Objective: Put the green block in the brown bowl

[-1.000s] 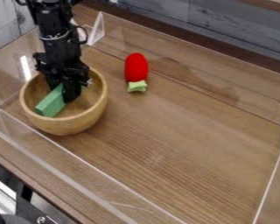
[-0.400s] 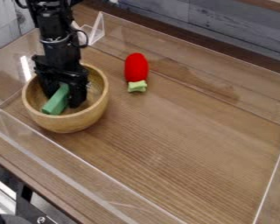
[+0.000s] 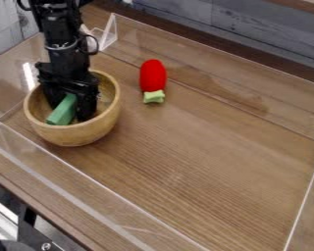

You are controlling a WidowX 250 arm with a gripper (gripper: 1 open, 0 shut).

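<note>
The brown bowl sits at the left of the wooden table. Inside it the green block leans tilted against the bowl's left wall. My gripper hangs straight down over the bowl, its black fingers spread apart on either side of the block's upper end. The jaws stand open and do not clamp the block. The block's top end is partly hidden by the fingers.
A small red object with a green base lies to the right of the bowl. Clear plastic walls fence the table's front and left edges. Bare wood stretches across the right half.
The jaws have opened and let go of the green block, which now rests in the bowl. The arm has barely moved.
</note>
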